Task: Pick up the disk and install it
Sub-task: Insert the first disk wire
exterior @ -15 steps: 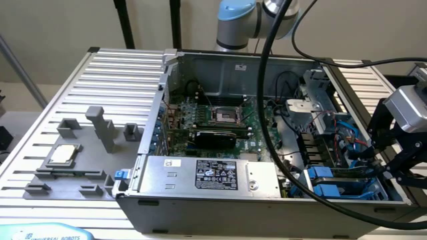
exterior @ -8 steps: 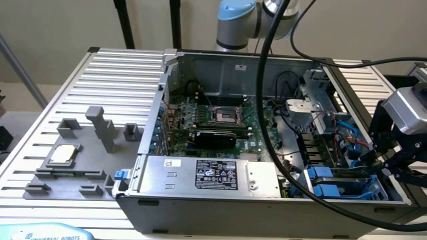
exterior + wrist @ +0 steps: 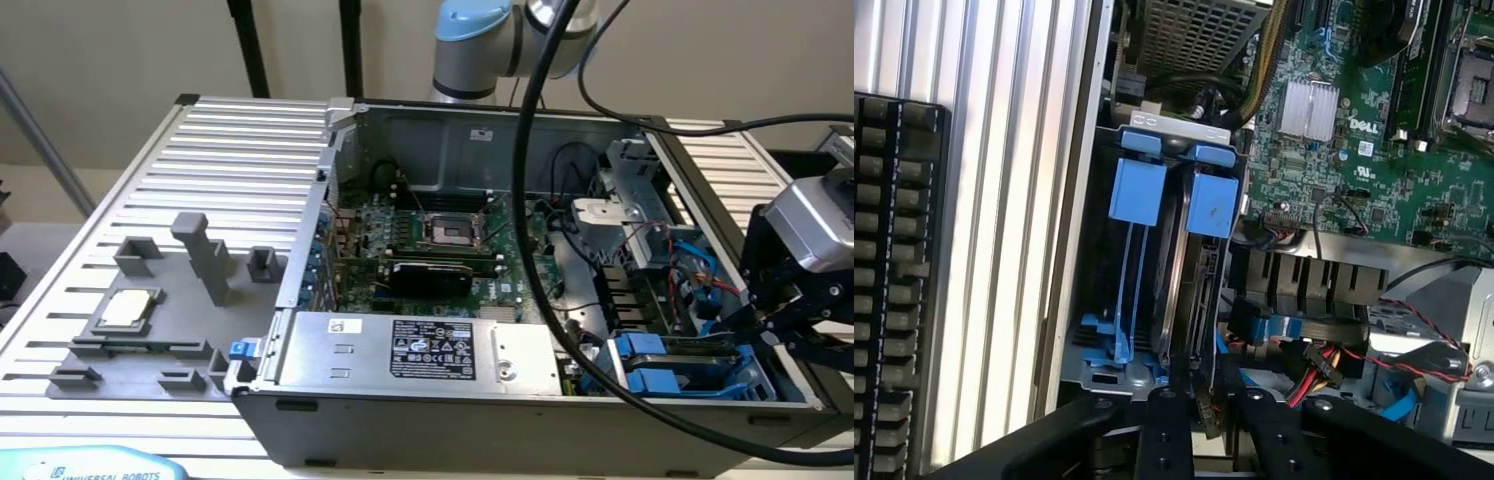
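While the gripper [image 3: 1204, 420] pinches the disk [image 3: 1189, 300] narrowly in its blue bay [image 3: 1094, 365], tilting could jam it

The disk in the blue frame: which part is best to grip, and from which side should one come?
Probably the upper edge of the disk, coming from above through the open side of the case. It stands on edge in the drive cage, so its flat faces are walled in. The gripper is already there, a finger on each side.
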Robot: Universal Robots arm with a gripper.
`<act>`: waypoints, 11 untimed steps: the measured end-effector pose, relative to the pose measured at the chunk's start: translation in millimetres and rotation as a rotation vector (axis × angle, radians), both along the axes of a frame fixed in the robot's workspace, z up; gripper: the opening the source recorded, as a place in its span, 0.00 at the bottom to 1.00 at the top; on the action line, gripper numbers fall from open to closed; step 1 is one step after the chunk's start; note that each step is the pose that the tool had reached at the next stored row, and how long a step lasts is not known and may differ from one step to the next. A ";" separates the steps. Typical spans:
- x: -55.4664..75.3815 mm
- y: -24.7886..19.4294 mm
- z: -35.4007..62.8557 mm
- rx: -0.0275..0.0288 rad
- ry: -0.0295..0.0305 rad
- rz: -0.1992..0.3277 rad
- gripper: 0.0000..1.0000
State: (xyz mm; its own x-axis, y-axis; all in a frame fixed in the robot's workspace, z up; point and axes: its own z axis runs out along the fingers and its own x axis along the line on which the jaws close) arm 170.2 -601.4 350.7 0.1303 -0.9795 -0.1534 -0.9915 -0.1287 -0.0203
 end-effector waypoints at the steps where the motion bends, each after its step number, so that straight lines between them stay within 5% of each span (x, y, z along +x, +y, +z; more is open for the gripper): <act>1: -0.1 0.0 0.0 0.0000 -0.0011 0.002 0.27; 2: -0.2 0.0 0.0 -0.0001 -0.0020 0.004 0.20; 11: -3.0 0.0 0.5 -0.0001 -0.0055 0.016 0.16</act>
State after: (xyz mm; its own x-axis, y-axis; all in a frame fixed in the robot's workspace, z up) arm 167.2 -601.4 351.1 0.1472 -0.9773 -0.1525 -0.9891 -0.1450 -0.0257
